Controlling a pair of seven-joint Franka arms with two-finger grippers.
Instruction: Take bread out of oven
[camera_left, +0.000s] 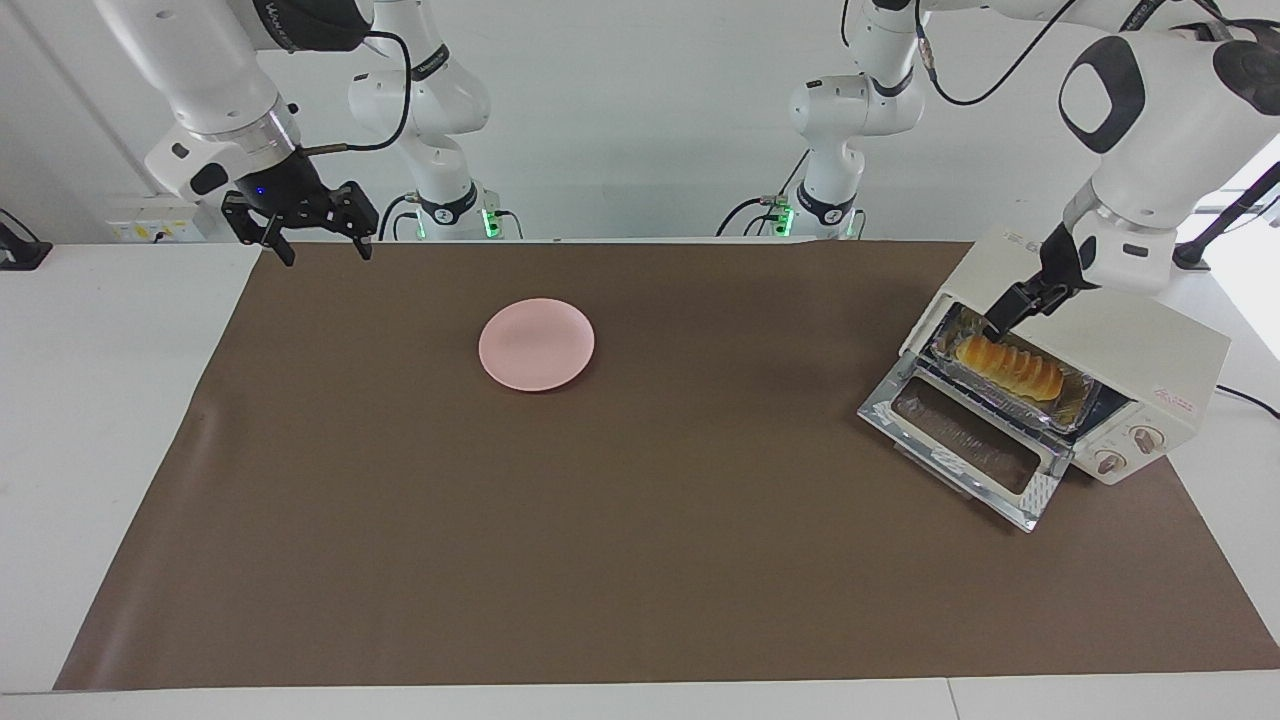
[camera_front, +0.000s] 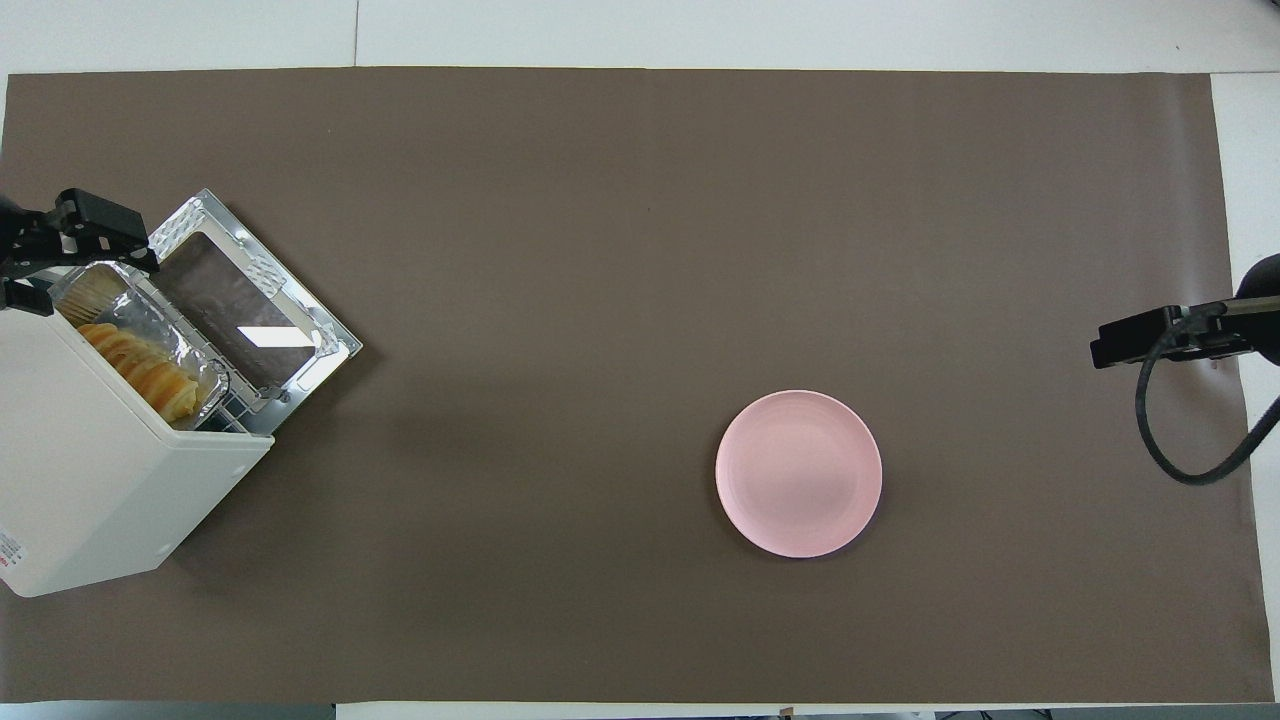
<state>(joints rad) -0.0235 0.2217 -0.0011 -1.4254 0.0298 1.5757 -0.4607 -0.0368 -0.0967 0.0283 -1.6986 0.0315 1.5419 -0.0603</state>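
Observation:
The cream-white oven (camera_left: 1130, 340) (camera_front: 90, 480) stands at the left arm's end of the table with its glass door (camera_left: 960, 440) (camera_front: 245, 310) dropped open. Inside, the golden ridged bread (camera_left: 1008, 366) (camera_front: 140, 362) lies in a crinkled foil tray (camera_left: 1075, 400). My left gripper (camera_left: 1000, 315) hangs open at the top of the oven's mouth, just above the end of the tray farther from the robots, apart from it. My right gripper (camera_left: 322, 245) waits open in the air over the mat's edge at the right arm's end.
A pink plate (camera_left: 537, 344) (camera_front: 798, 473) sits on the brown mat (camera_left: 640, 520), toward the right arm's side of the middle. The open door juts out over the mat in front of the oven. Two round knobs (camera_left: 1128, 452) are on the oven's front.

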